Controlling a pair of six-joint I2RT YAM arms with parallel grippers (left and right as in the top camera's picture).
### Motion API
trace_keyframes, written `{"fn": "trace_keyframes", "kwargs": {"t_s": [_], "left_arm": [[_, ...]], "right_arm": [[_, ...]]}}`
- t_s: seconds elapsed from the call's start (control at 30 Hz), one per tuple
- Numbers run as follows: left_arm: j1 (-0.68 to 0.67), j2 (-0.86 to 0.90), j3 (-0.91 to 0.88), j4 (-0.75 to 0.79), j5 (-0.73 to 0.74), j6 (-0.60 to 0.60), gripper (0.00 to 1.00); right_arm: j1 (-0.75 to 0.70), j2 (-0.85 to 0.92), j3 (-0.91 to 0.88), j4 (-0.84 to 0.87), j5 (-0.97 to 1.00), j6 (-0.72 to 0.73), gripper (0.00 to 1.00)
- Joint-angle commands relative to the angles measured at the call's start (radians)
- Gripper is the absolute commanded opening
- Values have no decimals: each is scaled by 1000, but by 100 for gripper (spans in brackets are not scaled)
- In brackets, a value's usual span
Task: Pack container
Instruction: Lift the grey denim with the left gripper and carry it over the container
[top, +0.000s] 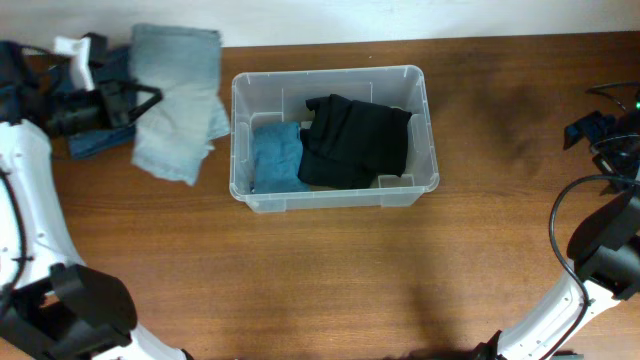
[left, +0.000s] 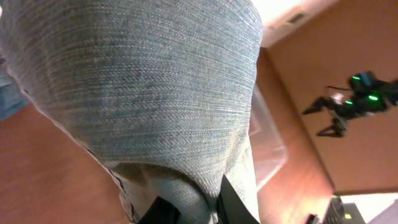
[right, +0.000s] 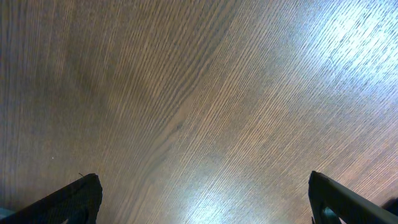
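The clear plastic container (top: 334, 196) stands in the middle of the table. It holds a folded blue cloth (top: 274, 153) on the left and a black garment (top: 355, 140) on the right. My left gripper (top: 138, 103) is shut on a light grey-blue garment (top: 178, 98), holding it up left of the container. In the left wrist view the garment (left: 143, 93) fills the frame, pinched between my fingers (left: 196, 208), with the container's rim (left: 270, 134) behind it. My right gripper (right: 202, 199) is open and empty above bare wood at the table's right edge.
A darker blue cloth (top: 92, 140) lies under the left gripper at the far left. The right arm (top: 605, 130) sits at the right edge and shows in the left wrist view (left: 351, 99). Bare wooden table (top: 330, 280) lies in front of the container.
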Motion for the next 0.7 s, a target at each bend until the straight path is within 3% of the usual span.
{"fn": "trace_keyframes", "kwargs": {"t_s": [0.0,0.23,0.47,0.67], "left_arm": [[-98,-71,34,72,117,-143,1],[-282,-71,34,274,13,-375,1],[-489,-71,33,270,-424,-607,1],[-606,-57,33,286,-637,-669,1]], "right_arm": [[-1,-19,-3,0,16,8,98],[-1,-19,-3,0,16,9,98],[-1,-19,-3,1,16,8,98],[-1,-19,-3,0,16,9,98]]}}
